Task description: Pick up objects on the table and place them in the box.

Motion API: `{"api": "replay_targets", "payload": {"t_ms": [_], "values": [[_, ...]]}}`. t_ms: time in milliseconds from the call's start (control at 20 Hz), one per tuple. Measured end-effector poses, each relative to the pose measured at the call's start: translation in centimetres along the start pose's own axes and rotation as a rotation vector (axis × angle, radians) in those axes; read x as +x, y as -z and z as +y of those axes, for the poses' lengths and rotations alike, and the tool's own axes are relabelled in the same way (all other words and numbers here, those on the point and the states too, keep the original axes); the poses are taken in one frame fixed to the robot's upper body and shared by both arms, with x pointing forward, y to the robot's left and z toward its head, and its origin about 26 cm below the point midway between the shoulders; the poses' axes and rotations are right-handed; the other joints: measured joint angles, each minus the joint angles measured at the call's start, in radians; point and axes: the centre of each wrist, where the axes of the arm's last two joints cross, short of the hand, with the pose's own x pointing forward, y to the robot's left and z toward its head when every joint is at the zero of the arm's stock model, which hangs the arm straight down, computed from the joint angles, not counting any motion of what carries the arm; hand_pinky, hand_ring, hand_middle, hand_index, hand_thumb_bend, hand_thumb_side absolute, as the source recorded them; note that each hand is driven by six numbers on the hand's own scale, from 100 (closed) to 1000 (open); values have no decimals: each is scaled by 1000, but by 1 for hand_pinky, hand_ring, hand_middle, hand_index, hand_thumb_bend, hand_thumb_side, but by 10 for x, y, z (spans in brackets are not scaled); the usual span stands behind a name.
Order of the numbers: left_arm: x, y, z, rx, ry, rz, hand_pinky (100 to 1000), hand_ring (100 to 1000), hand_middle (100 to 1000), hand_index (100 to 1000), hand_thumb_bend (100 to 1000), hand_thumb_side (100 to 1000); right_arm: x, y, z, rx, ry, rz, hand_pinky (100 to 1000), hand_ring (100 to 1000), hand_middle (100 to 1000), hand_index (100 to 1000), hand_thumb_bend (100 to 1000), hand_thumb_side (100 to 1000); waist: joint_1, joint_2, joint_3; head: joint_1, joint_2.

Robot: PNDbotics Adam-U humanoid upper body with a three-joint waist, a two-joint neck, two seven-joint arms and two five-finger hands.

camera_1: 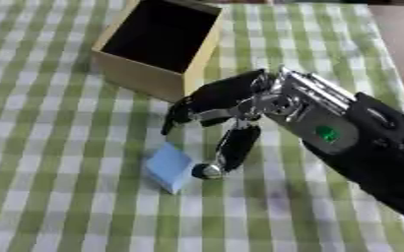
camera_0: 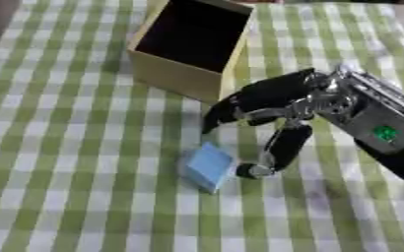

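A: While the right arm comes in from the right edge, what's the black and silver right hand [camera_0: 270, 106] doing?

B: Hanging over the green and white checked tablecloth [camera_0: 76, 162], fingers spread and bent downward, thumb pointing down. Nothing is held in it, so it reads as open, not clasped on anything.

A: Task object?

B: Small light blue cube-like block [camera_0: 209, 166], lying on the cloth, turned at an angle to the checks. It sits just left of the thumb tip. Cannot tell whether the thumb touches the block's side or stops just beside it.

A: Fingers relative to the block?

B: Above it and toward the far side, apart from it. The thumb is the nearest part.

A: Box?

B: Open tan cardboard box with a dark inside [camera_1: 153, 78], standing upright on the far part of the cloth, turned askew. The inside looks dark; can't make out any contents. The hand's fingers are near its closest corner, and the block lies on the near side of it, apart.

A: Left hand?

B: Not visible in either view.
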Motion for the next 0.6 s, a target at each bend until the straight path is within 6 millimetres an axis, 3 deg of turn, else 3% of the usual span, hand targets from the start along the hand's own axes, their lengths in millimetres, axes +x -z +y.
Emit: {"api": "replay_targets", "payload": {"t_ms": [600], "values": [[0,0,0,-3,0,0,668,682,643,715,262,602,16,0,-8,68,-36,-48,882,954,922,958,293,504,-5,0,1,0,0]]}}
